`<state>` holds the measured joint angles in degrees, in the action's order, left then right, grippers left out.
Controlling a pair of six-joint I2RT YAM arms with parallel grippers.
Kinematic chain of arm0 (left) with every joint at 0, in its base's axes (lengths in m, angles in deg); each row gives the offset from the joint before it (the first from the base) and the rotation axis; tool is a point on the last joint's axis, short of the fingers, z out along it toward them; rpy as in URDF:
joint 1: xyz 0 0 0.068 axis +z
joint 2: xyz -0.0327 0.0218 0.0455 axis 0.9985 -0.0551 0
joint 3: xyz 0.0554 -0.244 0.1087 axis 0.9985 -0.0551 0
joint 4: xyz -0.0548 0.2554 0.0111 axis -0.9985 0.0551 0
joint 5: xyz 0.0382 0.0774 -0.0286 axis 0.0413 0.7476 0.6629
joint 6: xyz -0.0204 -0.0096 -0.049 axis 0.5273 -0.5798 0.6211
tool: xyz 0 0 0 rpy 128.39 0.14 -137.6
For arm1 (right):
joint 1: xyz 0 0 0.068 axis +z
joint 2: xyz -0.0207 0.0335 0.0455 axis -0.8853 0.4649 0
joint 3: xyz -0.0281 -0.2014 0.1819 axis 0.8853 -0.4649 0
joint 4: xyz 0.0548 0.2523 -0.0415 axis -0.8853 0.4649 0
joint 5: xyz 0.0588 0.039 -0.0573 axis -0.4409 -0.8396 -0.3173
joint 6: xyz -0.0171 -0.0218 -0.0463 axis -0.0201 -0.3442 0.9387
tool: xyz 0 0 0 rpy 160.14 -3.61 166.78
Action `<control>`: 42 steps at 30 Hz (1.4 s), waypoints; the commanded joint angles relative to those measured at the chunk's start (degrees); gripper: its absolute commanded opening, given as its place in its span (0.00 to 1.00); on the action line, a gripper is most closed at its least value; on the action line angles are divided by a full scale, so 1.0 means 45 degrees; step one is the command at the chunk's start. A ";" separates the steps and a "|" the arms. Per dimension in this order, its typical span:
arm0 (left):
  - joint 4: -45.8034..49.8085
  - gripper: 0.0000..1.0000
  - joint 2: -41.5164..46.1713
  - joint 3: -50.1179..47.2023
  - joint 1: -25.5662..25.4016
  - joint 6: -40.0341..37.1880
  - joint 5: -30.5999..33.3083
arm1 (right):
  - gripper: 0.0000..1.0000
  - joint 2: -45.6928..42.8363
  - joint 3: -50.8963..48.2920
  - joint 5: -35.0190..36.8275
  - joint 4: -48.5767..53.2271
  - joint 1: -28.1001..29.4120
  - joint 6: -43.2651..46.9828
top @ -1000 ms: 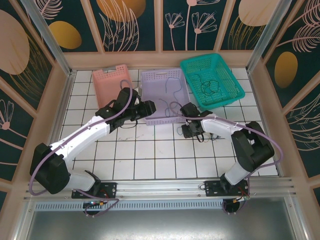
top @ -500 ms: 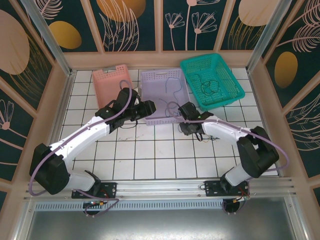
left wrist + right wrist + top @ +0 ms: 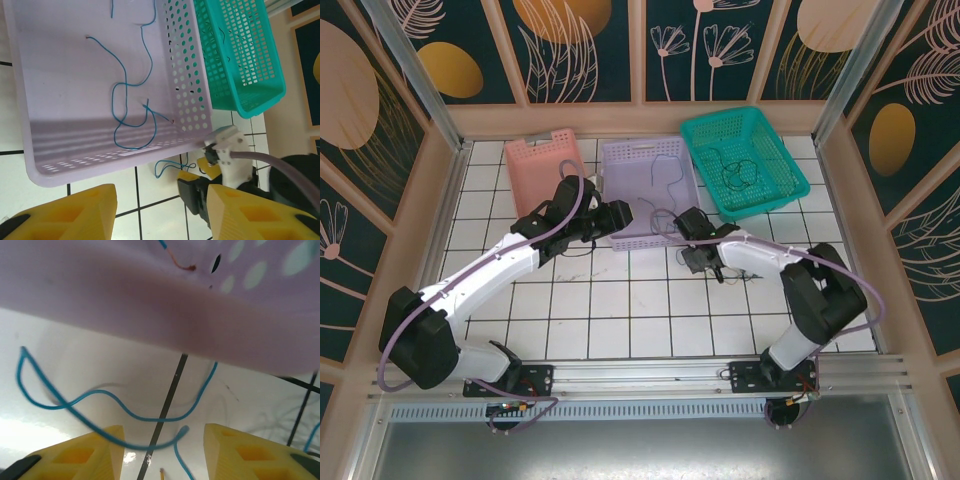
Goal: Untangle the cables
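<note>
The lilac basket [image 3: 150,305] looms blurred, and a blue cable [image 3: 170,419] runs off the bottom edge

Overhead; wrist views near lilac basket [image 3: 60,100]

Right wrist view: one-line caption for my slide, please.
Open right end effector poised over a loose blue cable on the white tiles, beside the lavender basket.

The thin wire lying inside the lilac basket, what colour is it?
The wire is blue, clearest in the left wrist view.
</note>
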<state>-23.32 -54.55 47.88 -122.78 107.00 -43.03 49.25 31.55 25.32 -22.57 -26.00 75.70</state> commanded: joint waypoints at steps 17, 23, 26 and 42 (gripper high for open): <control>-0.0034 0.50 0.0671 -0.0331 0.0028 0.0209 -0.0267 | 0.00 0.0234 0.1001 -0.0557 -0.0546 -0.0009 0.0016; -0.0171 0.50 0.0506 -0.0321 0.0038 0.0218 -0.0383 | 0.00 -0.1872 0.0685 -0.2602 -0.0015 0.0021 -0.0437; -0.0274 0.50 0.0399 -0.0302 0.0038 0.0226 -0.0447 | 0.00 -0.2832 0.0540 -0.3555 0.0182 0.0011 -0.0756; -0.0889 0.48 0.0194 -0.0106 0.0034 0.0224 -0.1093 | 0.00 -0.5860 0.2188 -0.5080 -0.0058 -0.2063 -0.3376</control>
<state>-25.11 -53.13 47.03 -122.78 107.44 -46.33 27.37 37.93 5.22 -21.06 -32.49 64.95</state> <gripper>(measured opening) 0.482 0.052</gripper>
